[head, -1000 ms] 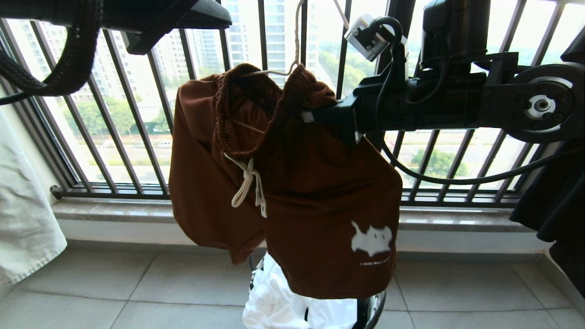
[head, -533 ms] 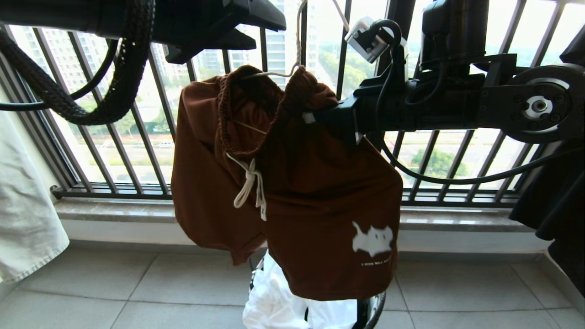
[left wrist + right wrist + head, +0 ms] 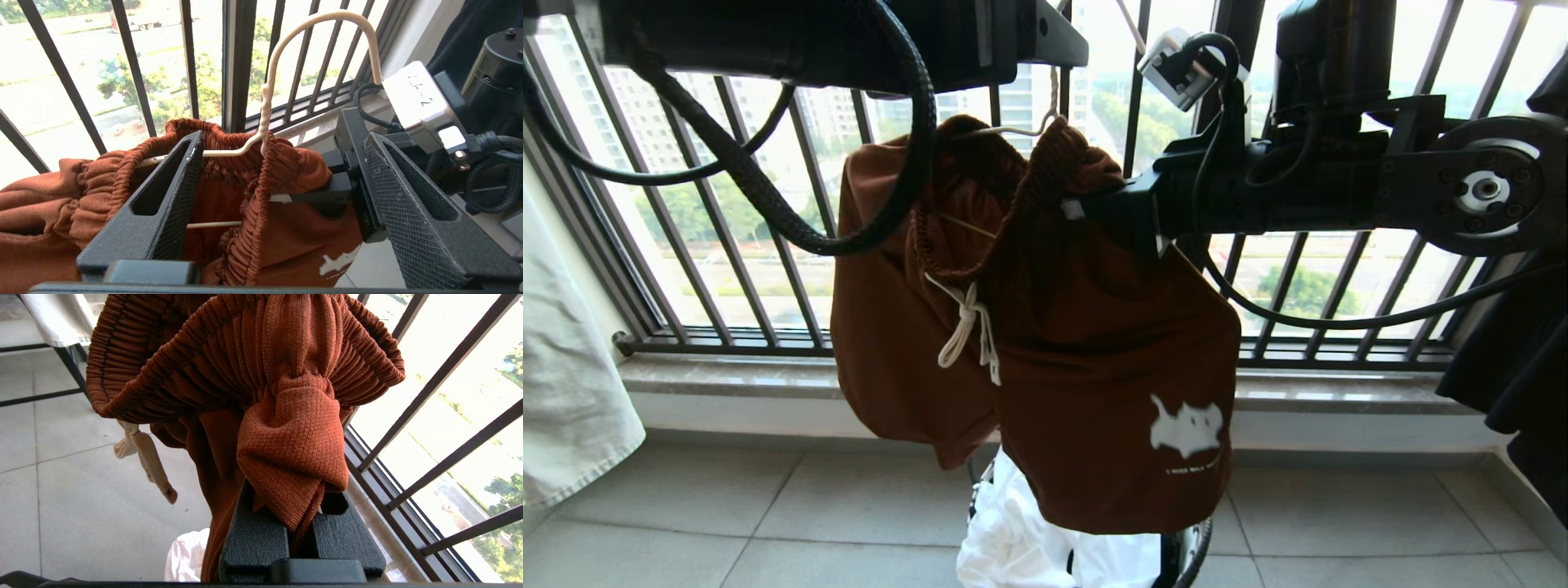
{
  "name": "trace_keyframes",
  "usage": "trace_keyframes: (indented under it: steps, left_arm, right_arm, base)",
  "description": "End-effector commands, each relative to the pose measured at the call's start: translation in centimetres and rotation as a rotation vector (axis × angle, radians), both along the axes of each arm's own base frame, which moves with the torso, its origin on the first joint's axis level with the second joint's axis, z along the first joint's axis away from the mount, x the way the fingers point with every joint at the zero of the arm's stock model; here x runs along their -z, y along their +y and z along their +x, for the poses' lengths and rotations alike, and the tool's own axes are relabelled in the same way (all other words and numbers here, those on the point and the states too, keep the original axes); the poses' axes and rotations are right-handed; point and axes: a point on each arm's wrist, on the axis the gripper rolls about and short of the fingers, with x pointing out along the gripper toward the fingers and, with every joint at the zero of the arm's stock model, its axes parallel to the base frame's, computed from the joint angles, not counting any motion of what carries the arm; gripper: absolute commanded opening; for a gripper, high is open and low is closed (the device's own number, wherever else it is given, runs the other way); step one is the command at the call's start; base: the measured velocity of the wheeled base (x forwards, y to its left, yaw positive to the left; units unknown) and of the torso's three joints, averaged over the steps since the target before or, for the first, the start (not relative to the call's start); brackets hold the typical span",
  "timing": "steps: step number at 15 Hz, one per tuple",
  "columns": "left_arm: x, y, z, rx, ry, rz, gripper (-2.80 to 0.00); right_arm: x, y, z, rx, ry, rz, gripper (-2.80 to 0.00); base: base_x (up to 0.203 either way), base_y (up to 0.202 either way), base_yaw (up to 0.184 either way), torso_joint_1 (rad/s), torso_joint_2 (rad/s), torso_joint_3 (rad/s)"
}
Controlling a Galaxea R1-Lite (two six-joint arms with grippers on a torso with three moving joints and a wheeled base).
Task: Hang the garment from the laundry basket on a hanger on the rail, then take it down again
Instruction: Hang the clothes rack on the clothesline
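The garment (image 3: 1094, 343), rust-brown shorts with a white drawstring and a white animal print, hangs by its waistband on the cream wire hanger (image 3: 1013, 129). My right gripper (image 3: 1086, 208) reaches in from the right, level, and is shut on a bunched fold of the waistband (image 3: 294, 457). My left gripper (image 3: 282, 139) stands open just above the garment, one finger (image 3: 171, 196) on each side of the hanger's neck (image 3: 267, 102), touching nothing. No bar shows in the hanger's hook. The rail is out of view. The laundry basket (image 3: 1194, 549) stands on the floor below the garment.
A black railing of vertical bars (image 3: 768, 245) and a stone ledge (image 3: 727, 380) run behind. A pale cloth (image 3: 564, 392) hangs at the left, a black garment (image 3: 1527, 367) at the right. White fabric (image 3: 1013, 531) fills the basket.
My left arm has swung to the right across the top of the head view, to above the hanger, and its fingers have spread. The garment and right arm have stayed put.
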Motion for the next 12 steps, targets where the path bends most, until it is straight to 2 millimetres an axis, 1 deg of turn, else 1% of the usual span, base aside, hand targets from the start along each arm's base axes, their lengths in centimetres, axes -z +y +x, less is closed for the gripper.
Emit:
trace_keyframes:
  steps: [1, 4, 12]
  left_arm:
    - [1.0, -1.1, 1.7, -0.027, -0.013, 0.025, 0.00]
    - [1.3, -1.4, 2.9, -0.079, -0.055, 0.039, 0.00]
    - [1.5, -1.9, 3.5, -0.090, -0.089, 0.040, 0.00]
  right_arm:
    - [-0.3, -0.1, -0.2, -0.003, -0.006, 0.003, -2.80]
    - [-0.9, -0.4, -0.8, -0.007, -0.019, 0.010, -2.80]
    - [-0.9, 0.0, -1.4, -0.028, -0.020, 0.010, -2.80]
  base:
    - [0.000, 0.000, 0.000, 0.000, 0.00, 0.000]
    - [0.000, 0.000, 0.000, 0.000, 0.00, 0.000]
    - [0.000, 0.000, 0.000, 0.000, 0.00, 0.000]
